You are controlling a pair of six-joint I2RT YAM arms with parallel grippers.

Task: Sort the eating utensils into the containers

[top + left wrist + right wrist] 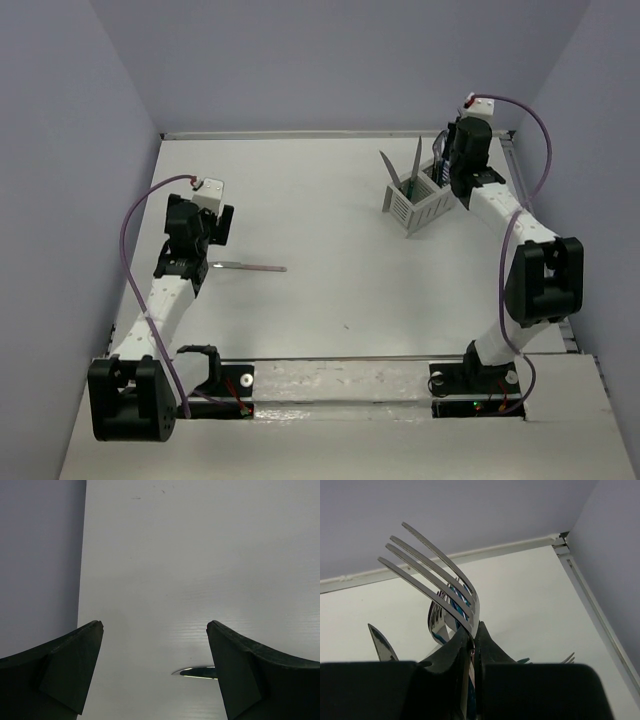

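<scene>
A white slatted caddy (420,205) stands at the back right with knives (412,165) sticking up from its left compartment. My right gripper (458,180) is over its right compartment, shut on a fork (432,575) whose tines point up in the right wrist view; more forks (437,617) stand behind it. One knife (250,267) lies flat on the table at the left. My left gripper (205,255) is open well above its blade end; the blade tip (195,671) shows beside the right finger (250,675).
A raised rail (330,133) runs along the table's back edge and another (520,180) along the right side near the caddy. Grey walls enclose the table on left, back and right.
</scene>
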